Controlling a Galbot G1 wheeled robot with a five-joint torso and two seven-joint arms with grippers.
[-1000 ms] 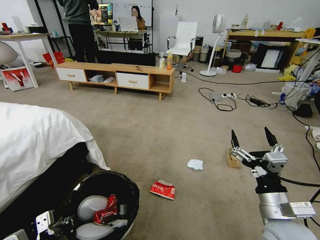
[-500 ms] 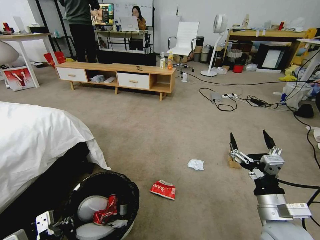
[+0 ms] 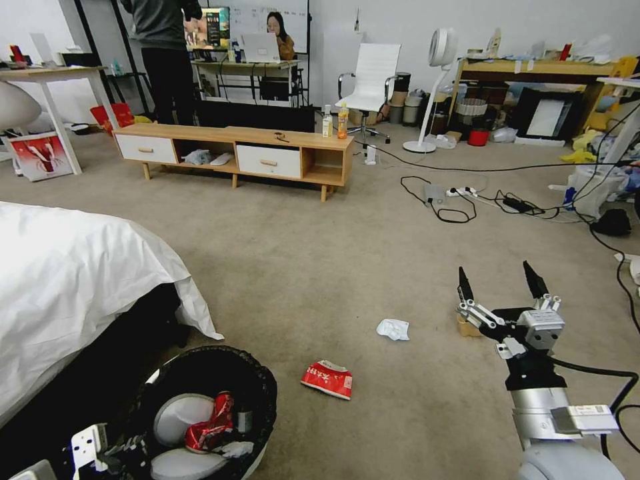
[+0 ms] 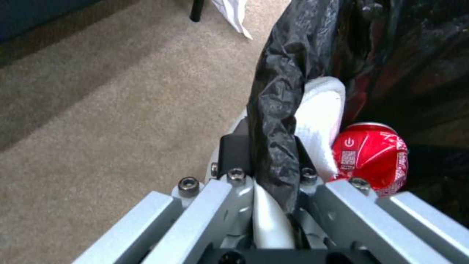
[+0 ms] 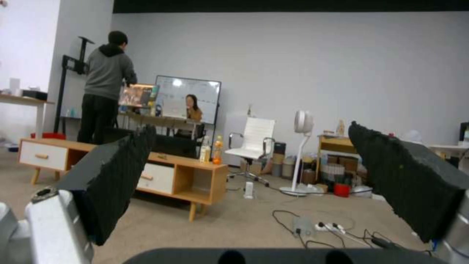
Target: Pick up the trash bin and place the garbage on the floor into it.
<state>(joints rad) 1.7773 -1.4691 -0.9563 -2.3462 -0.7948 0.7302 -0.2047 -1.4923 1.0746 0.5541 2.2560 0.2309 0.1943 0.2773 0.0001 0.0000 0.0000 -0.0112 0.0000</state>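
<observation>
left hand [image 4: 266,183]: clamped on trash bin [image 3: 200,373] rim; right hand [image 3: 499,283]: raised, fingers wide apart

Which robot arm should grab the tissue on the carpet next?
Probably the right. The right gripper hangs open near the tissue, while the left gripper is shut on the bin rim.

Right gripper [image 5: 254,183] fingers spread wide, aimed at wooden cabinet [image 5: 161,176]; probably two bottles [image 5: 211,149] on top.

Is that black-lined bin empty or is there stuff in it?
Not empty: the trash bin holds a crushed red can and something white.
</observation>
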